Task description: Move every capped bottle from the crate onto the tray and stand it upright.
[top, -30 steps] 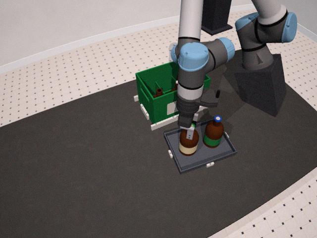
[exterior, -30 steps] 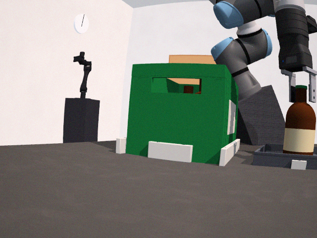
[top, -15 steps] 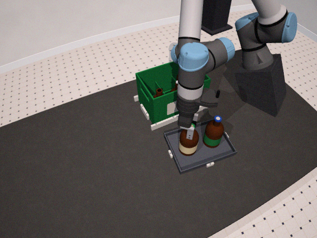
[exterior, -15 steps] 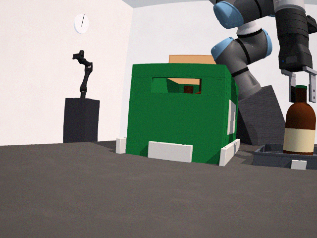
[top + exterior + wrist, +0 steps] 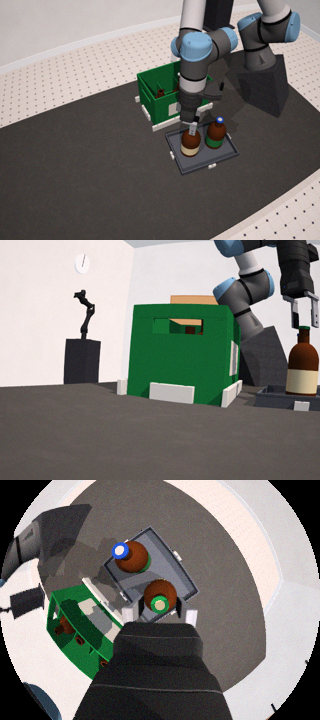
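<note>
Should you swing sideways now, your wide-open, empty gripper [image 5: 194, 129] [image 5: 305, 326] [image 5: 160, 602] could topple the green-capped bottle [image 5: 190, 144] [image 5: 302, 361] [image 5: 160, 591] | lift straight first

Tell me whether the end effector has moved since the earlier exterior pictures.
Yes, up: against the green-capped bottle, the end effector's fingertips were beside its neck; now they are about level with its cap.
</note>
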`<move>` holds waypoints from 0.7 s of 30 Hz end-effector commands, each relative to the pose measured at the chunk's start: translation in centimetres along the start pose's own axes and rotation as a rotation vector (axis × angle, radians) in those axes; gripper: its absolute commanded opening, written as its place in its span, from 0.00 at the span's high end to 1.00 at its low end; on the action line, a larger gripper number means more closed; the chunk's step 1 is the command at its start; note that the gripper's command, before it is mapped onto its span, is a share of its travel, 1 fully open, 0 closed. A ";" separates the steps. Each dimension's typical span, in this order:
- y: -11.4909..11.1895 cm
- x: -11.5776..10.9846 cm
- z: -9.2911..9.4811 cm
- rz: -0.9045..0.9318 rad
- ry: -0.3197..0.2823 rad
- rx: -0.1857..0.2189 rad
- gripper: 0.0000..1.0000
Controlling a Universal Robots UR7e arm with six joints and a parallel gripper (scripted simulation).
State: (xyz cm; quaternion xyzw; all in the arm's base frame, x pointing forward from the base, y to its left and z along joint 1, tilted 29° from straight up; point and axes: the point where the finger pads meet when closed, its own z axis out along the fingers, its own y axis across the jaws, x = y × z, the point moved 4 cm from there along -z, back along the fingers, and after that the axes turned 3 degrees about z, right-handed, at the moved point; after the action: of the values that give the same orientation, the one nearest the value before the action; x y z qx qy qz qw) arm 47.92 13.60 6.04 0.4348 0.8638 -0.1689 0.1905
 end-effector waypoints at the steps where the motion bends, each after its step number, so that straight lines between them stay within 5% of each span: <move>1: 0.1 0.0 -1.8 0.000 0.001 0.004 0.00; 2: 0.0 0.0 -0.5 0.000 0.000 -0.001 0.00; 16: 0.1 0.0 -2.8 0.000 0.001 0.004 0.00; 21: 0.0 0.0 -2.2 -0.001 0.002 0.004 0.00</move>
State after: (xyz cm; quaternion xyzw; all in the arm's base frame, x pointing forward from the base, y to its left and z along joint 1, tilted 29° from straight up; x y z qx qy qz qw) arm 47.51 14.67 8.05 0.4351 0.8637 -0.1698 0.1892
